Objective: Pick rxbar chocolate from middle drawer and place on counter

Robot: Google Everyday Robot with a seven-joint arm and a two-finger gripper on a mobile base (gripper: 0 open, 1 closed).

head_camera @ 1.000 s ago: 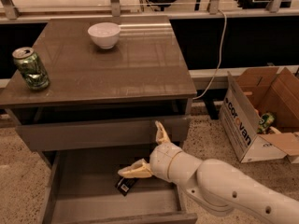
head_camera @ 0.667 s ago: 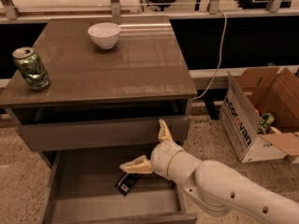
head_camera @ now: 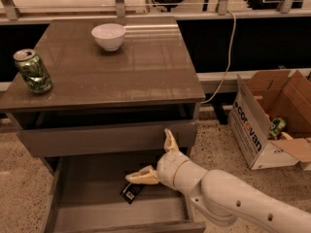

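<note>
The middle drawer (head_camera: pixel 92 205) is pulled open at the bottom of the view, with a bare grey floor. The rxbar chocolate (head_camera: pixel 131 191), a small flat black bar with pale print, lies on that floor near the drawer's middle. My gripper (head_camera: pixel 151 157) is open just above and right of the bar, one pale finger (head_camera: pixel 141 176) reaching out over it and the other pointing up in front of the drawer front above. It holds nothing. The counter (head_camera: pixel 146 67) is the glossy brown top of the grey cabinet.
A green can (head_camera: pixel 33 71) stands at the counter's left edge and a white bowl (head_camera: pixel 108 36) near its back. An open cardboard box (head_camera: pixel 272 120) sits on the floor to the right. A cable (head_camera: pixel 228 52) hangs behind the cabinet.
My gripper has shifted slightly down above the bar. The bar, can and bowl have not moved.
</note>
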